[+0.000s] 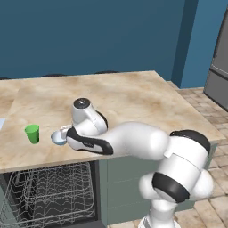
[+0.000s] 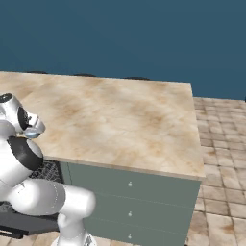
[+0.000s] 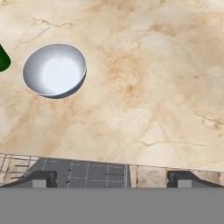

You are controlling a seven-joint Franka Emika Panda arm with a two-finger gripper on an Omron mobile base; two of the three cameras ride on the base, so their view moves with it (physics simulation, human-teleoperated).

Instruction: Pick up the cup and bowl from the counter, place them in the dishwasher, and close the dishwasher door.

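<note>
Reaching out low over the worktop (image 1: 133,95), the arm bends at the elbow and the hand points down. The jaws are spread wide and hold nothing. From the gripper (image 3: 111,178) in the hand view, the bowl (image 3: 54,70) lies off at about 11 o'clock, resting on the stone near the edge. The cup (image 1: 32,133) stands just beside it, farther that way. The dishwasher (image 1: 49,196) rack sits open below.

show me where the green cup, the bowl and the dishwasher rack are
cup (image 1: 32,133), left base view, on its green side wall.
bowl (image 3: 54,70), hand view, on its pale inner bottom.
dishwasher rack (image 1: 49,191), left base view, on the silver wires below the counter edge.
</note>
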